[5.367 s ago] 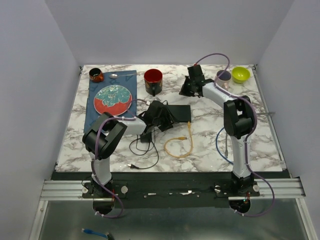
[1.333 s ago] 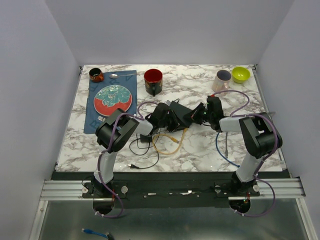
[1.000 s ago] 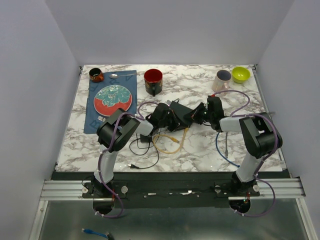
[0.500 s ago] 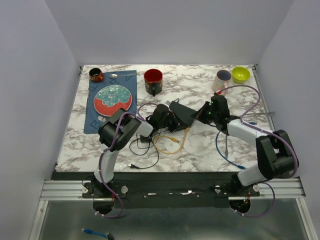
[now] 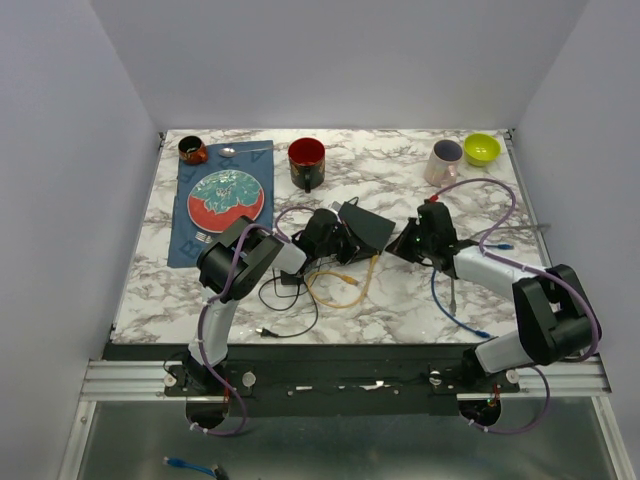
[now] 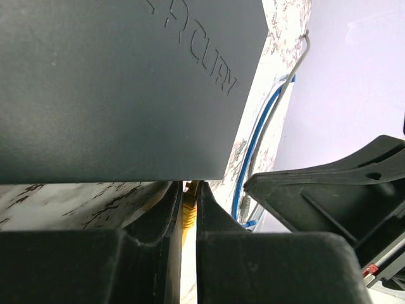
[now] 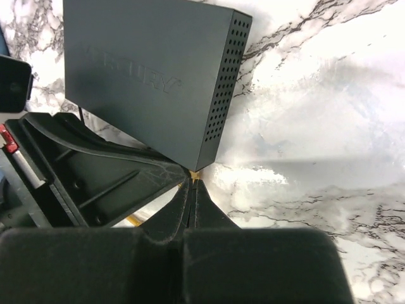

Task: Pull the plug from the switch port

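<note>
The black switch (image 5: 365,228) lies mid-table; its dark top fills the left wrist view (image 6: 114,82) and its perforated side faces the right wrist view (image 7: 145,69). My left gripper (image 5: 340,248) reaches along its near side and is shut (image 6: 188,190) on the yellow plug (image 6: 187,212). The plug's tip runs under the switch's edge, so the port is hidden. The yellow cable (image 5: 340,290) loops toward the table's front. My right gripper (image 5: 397,247) is shut on nothing, its tips (image 7: 192,183) just off the switch's near right corner.
A blue cable (image 5: 445,300) curls at the right and a thin black cable (image 5: 285,310) at the left front. At the back stand a red mug (image 5: 306,160), a pink mug (image 5: 443,160) and a green bowl (image 5: 481,149). A patterned plate (image 5: 225,197) lies back left.
My right gripper has come forward from the back to the switch's right end. My left gripper has closed on the plug.
</note>
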You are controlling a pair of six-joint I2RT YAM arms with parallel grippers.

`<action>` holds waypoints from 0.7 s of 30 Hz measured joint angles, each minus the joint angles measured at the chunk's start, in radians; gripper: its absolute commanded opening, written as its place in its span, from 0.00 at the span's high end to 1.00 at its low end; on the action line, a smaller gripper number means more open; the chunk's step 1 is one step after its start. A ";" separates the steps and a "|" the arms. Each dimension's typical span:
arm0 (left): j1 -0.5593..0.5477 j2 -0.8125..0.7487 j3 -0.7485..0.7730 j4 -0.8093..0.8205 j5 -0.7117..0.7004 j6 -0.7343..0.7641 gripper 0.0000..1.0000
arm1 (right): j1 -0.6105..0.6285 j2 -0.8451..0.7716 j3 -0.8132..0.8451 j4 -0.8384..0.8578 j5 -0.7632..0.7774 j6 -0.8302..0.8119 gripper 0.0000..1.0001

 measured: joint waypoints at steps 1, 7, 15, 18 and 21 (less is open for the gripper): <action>0.000 0.000 0.000 0.000 0.000 0.000 1.00 | 0.003 0.004 0.000 0.000 0.000 0.000 0.99; 0.000 0.000 0.000 0.000 0.000 0.000 1.00 | 0.019 0.033 0.000 0.001 0.000 0.000 0.99; 0.001 0.000 0.001 -0.001 0.003 0.001 1.00 | 0.039 0.077 0.006 0.001 -0.002 0.001 0.99; 0.001 0.000 0.001 -0.001 0.004 0.001 1.00 | 0.042 0.103 0.011 0.001 -0.001 0.001 0.99; 0.001 0.000 0.001 -0.001 0.005 0.001 1.00 | 0.043 0.116 0.016 0.001 -0.001 0.002 0.99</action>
